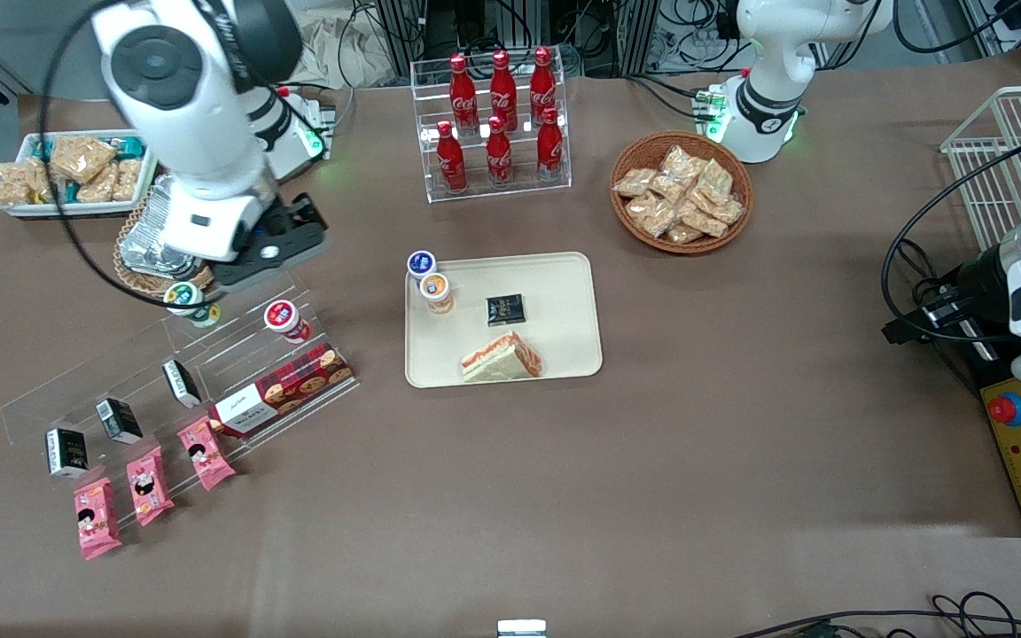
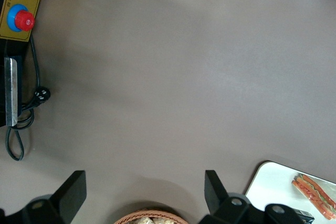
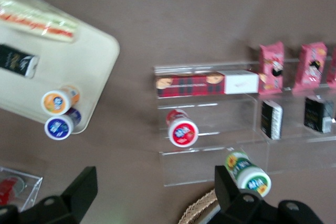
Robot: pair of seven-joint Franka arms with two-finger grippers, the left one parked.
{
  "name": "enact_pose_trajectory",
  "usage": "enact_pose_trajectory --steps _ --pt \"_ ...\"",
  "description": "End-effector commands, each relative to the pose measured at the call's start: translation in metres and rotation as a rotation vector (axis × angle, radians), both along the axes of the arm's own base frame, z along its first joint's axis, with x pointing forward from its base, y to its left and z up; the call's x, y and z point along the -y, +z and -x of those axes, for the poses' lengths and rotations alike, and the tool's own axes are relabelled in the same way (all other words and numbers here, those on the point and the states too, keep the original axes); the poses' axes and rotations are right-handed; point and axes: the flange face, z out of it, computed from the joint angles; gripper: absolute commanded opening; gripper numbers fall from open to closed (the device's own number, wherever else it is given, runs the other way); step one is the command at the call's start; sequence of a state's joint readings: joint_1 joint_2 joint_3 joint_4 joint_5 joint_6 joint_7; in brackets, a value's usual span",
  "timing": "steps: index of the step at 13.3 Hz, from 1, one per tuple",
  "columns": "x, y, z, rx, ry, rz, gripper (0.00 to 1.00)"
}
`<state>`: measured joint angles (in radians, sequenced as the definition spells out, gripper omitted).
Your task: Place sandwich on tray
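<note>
1. Sandwich (image 1: 502,357) lying flat on the tray (image 1: 564,346), midway along the side nearest the front camera, filling edge facing up and out, well inside the rim.
2. Sharing the tray with a small black packet (image 1: 504,309) and an orange-lidded cup (image 1: 435,291); touching neither.
3. Tool (image 3: 152,192) hanging above the clear stepped rack (image 1: 236,346) toward the working arm's end of the worktop, well apart from the tray, fingers spread wide and gripping nothing.
4. Judging from the sandwich's position: placing looking done, leaving only the pulling clear.
5. Doing that well: lifting straight up before swinging sideways, keeping the fingers above the red-lidded cup (image 1: 284,319) and the green-lidded cup (image 1: 184,299) standing on the rack just below.
6. Avoiding any sweep toward the foil container (image 1: 151,244) in its wicker holder beside the arm, and toward the biscuit box (image 1: 284,388) on the rack's lowest step.
7. Keeping the cable loop near the wrist from dragging over the snack packets (image 1: 76,168).
8. Leaving the tray untouched, so as not to nudge the sandwich toward the rim.
</note>
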<state>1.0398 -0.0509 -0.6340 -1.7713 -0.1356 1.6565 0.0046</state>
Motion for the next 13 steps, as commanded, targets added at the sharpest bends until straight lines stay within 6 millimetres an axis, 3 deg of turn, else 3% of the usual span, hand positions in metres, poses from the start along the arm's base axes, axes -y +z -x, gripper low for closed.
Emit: enact_pose_trajectory --steps 1,3,4,5,9,13 --pt "0.100 0.024 -0.016 -0.034 -0.197 -0.077 0.99" --pt "0.171 0.040 -0.019 -0.060 -0.312 -0.096 0.99" --pt "0.197 0.052 -0.016 -0.064 -0.311 -0.106 0.99" --pt "0.209 0.066 -0.012 -0.059 -0.288 -0.108 0.99" --pt "0.236 0.095 0.009 -0.034 -0.408 -0.110 0.99" --pt "0.245 0.098 0.008 -0.013 -0.437 -0.113 0.99"
